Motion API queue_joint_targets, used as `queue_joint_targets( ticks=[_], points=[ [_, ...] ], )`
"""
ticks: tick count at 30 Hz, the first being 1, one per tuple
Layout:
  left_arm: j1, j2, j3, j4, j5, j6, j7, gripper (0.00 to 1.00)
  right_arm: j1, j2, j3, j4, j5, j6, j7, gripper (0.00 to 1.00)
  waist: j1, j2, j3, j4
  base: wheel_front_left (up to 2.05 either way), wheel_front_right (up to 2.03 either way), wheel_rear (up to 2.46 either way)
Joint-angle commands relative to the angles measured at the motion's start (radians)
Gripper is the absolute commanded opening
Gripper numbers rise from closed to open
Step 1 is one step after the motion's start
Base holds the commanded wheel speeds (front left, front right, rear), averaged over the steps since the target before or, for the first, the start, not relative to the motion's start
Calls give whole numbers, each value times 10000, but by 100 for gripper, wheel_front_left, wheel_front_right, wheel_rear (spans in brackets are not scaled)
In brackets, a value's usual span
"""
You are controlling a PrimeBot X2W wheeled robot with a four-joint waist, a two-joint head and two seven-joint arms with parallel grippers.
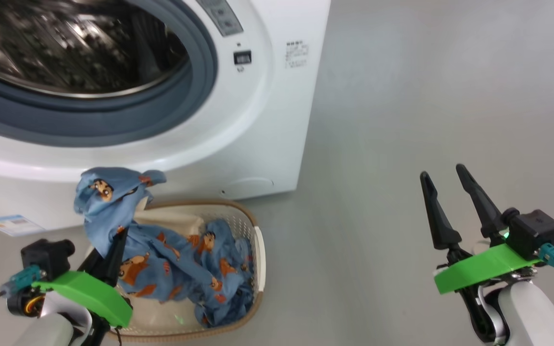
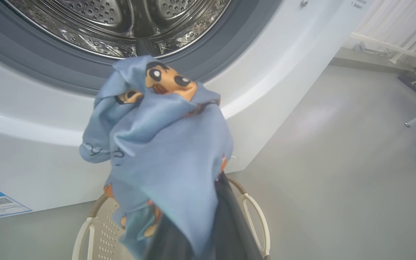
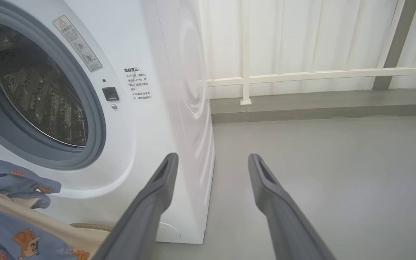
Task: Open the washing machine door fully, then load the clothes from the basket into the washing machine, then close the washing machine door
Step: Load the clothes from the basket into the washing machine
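We see the left end effector at the lower left of the head view, its two dark fingers closed on a bunch of the clothes, light blue fabric printed with small orange-brown cartoon figures. The gripped part is lifted above the basket and stands in front of the lower white face of the washing machine, below its round mouth. The rest of the fabric trails down from the fingers into the basket, where more of it lies heaped toward the right side. In the left wrist view the cloth drapes over the fingers and hides their tips, with a cartoon face at the top of the bunch, just under the grey rubber seal. The basket sits on the grey floor, close against the front of the machine, near its right corner. The machine's mouth is uncovered, and we look straight into the steel drum with its rows of small holes. A blue label is stuck low on the machine's front, to the left of the basket. The right end effector hangs over bare floor, well apart from the basket and to the right of the machine, its fingers spread wide with nothing between them. Behind it, in the right wrist view, a pale railing runs along the wall.
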Motion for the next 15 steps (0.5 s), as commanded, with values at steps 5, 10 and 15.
queue_joint_targets(
  ticks=[5,10,15],
  points=[
    [630,279,1250,-1168,441,301,-136,0,373,-403,261,-94,404,44,-82,100,2,0,-1236,469,0,0,0],
    [1325,262,1848,-2263,709,702,-137,0,663,-581,282,-98,559,44,-82,100,2,0,-1715,583,0,0,0],
    [2005,411,2335,-3482,872,1257,-137,0,884,-851,311,-96,780,44,-82,100,2,0,-2122,661,0,0,0]
  ],
)
